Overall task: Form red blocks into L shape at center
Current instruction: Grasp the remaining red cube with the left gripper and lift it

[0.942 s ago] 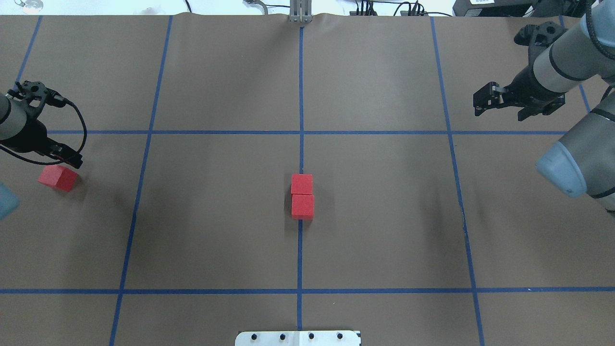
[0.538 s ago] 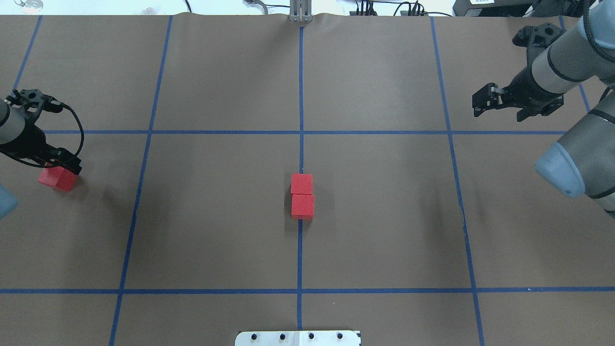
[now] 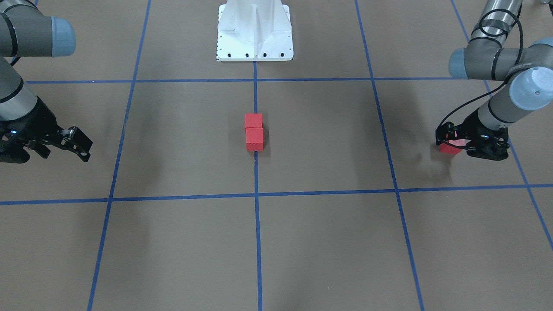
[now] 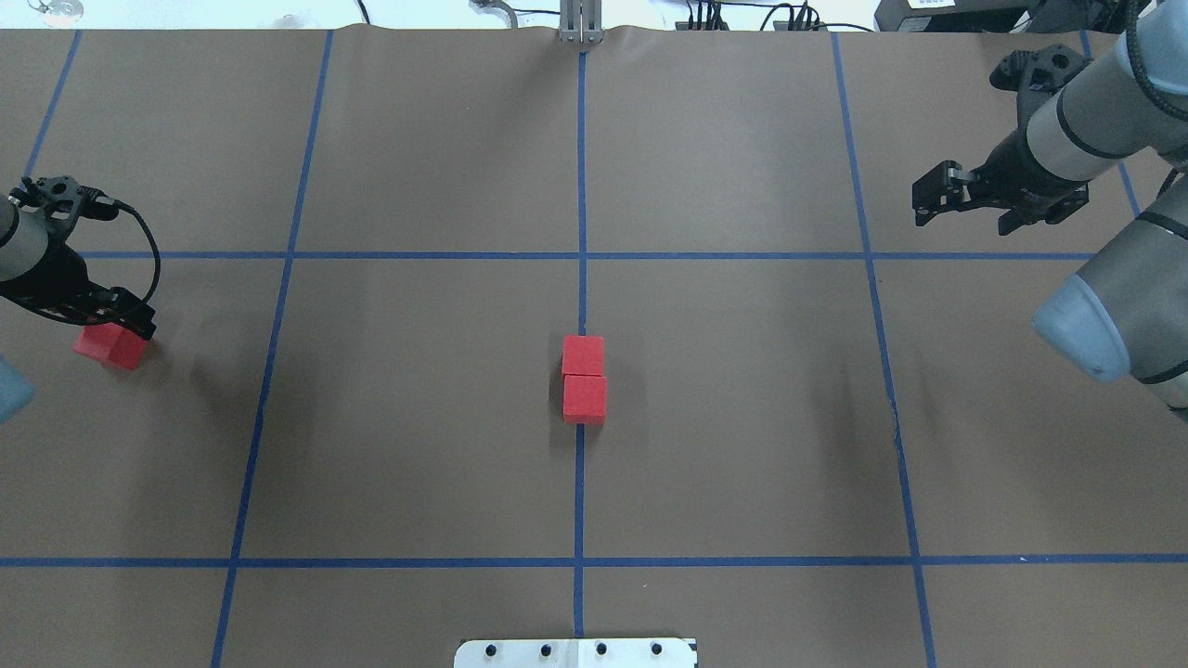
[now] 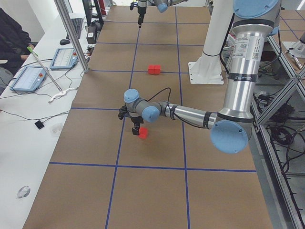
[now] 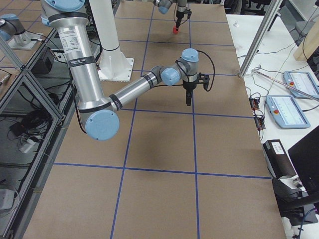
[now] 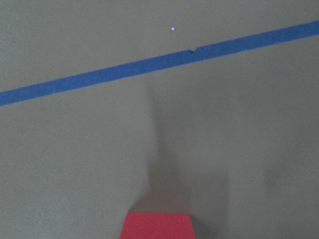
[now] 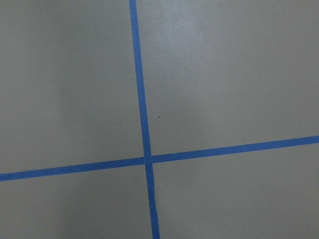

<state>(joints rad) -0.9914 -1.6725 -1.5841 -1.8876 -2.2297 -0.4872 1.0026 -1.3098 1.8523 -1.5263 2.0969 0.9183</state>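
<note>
Two matte red cubes (image 4: 584,378) are set face to face on the blue tape line at the middle of the brown paper-covered table (image 4: 742,445), forming a short straight bar. A third red cube (image 4: 109,345), plain-faced and sharp-edged, is found far out on the robot's left, straddled by the left gripper (image 3: 451,141), whose black fingers are lowered around it; whether they are pressed against it cannot be told. The right gripper (image 4: 931,197) is held spread and empty above bare paper.
</note>
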